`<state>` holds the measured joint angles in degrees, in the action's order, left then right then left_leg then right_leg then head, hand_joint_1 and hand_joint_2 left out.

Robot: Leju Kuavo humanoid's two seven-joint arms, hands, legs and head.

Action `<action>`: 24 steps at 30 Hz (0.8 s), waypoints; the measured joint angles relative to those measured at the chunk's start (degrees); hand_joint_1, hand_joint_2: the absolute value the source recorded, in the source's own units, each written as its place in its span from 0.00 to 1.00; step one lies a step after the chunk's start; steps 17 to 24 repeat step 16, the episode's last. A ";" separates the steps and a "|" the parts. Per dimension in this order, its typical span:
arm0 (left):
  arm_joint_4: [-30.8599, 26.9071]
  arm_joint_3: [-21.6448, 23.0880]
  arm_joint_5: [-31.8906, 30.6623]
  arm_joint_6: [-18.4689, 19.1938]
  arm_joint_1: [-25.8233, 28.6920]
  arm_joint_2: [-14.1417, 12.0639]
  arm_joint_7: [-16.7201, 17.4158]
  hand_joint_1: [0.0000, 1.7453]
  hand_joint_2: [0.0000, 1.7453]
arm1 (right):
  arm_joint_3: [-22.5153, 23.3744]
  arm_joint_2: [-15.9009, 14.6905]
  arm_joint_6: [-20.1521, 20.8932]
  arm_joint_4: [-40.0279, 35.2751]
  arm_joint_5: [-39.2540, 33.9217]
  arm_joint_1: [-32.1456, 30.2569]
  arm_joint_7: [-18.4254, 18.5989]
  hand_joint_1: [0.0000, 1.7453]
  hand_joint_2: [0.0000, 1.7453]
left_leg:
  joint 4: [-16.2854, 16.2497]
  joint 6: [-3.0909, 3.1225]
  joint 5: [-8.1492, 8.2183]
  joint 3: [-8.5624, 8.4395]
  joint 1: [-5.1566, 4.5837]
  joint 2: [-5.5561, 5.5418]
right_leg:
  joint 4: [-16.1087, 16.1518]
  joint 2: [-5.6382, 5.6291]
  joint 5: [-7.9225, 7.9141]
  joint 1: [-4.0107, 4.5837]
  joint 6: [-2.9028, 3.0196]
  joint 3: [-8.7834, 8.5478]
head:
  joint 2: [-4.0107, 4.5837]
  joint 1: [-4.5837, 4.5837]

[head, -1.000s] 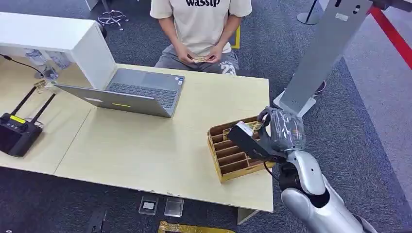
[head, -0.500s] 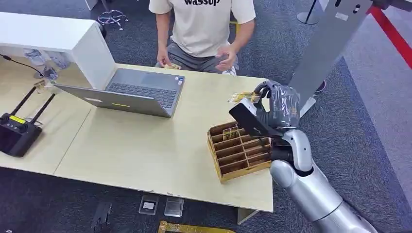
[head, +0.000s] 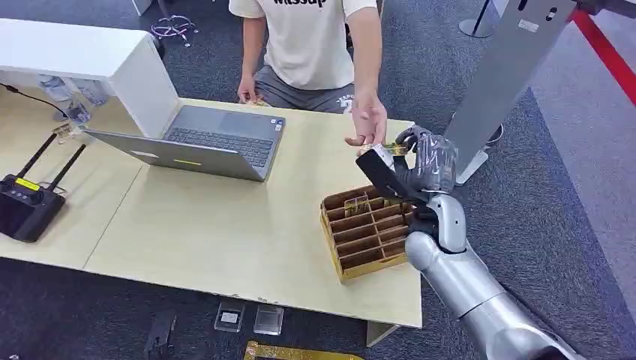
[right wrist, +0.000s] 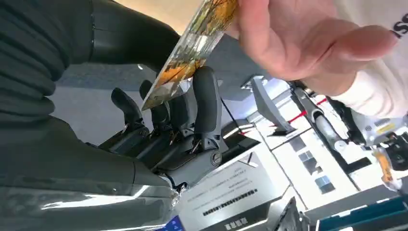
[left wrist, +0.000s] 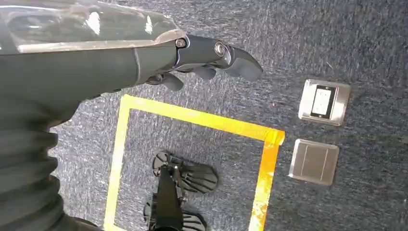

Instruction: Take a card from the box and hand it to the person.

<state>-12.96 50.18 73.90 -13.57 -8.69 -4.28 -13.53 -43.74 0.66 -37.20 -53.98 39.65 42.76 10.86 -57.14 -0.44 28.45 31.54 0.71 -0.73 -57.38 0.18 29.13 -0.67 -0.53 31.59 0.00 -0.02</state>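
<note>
- My right hand (head: 424,161) is raised above the far right corner of the pale wooden table (head: 247,232), pinching a thin card with a gold and orange print (head: 391,149) between thumb and fingers (right wrist: 204,103).
- The card juts toward the seated person in a cream T-shirt; in the right wrist view, that person's hand (right wrist: 293,41) is already touching its far end.
- The slotted brown wooden box (head: 365,232) sits on the table just below my hand, with a card or two standing in a far slot.
- My left hand (left wrist: 211,60) hangs over the carpet, holding nothing, fingers loosely curled.
- Risk, as I judge it: if I loosen before their fingers close, the card drops onto the table or into the box; if I hold on too long, they tug against my pinch and the thin card bends.
- An open grey laptop (head: 202,142) and a black controller with antennas (head: 28,202) lie well to the left.
- Dark grey carpet, yellow floor tape (left wrist: 192,118) and a slanted grey stand (head: 502,82) surround the table.
</note>
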 joint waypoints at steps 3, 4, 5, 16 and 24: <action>0.00 0.09 0.00 0.54 0.37 0.02 0.11 0.00 1.00 | 0.02 0.46 -0.04 2.11 -0.02 0.00 0.02 0.84 1.00 | 0.00 0.00 0.00 0.00 0.00 0.00 | 0.00 0.00 0.00 0.00 0.00 0.00 | 0.00 0.07; 0.00 0.07 0.00 0.68 0.53 0.02 0.11 0.00 0.00 | 0.02 0.59 -0.04 2.62 -0.04 -0.02 0.02 0.19 1.00 | 0.00 0.00 0.00 0.01 0.00 0.00 | 0.00 0.00 0.00 0.00 0.00 0.01 | 0.00 0.07; 0.00 0.09 0.00 0.76 0.67 0.02 0.11 0.00 1.00 | 0.02 0.70 -0.04 3.08 -0.04 -0.03 0.00 0.12 1.00 | 0.00 0.00 0.00 0.02 0.00 0.01 | 0.00 0.00 0.00 0.00 0.00 0.02 | 0.00 0.00; 0.00 0.52 1.07 -0.33 1.78 0.04 -0.35 0.00 0.00 | 1.02 1.88 2.16 5.79 -8.84 -0.64 -4.78 0.00 1.00 | 0.00 0.00 0.00 -0.01 0.00 0.01 | 0.00 0.00 0.00 0.00 0.00 0.01 | 0.00 0.02; 0.00 0.52 1.07 -0.33 1.78 0.04 -0.35 0.00 0.00 | 1.02 1.88 2.16 5.79 -8.84 -0.64 -4.78 0.00 1.00 | 0.00 0.00 0.00 -0.01 0.00 0.01 | 0.00 0.00 0.00 0.00 0.00 0.01 | 0.00 0.02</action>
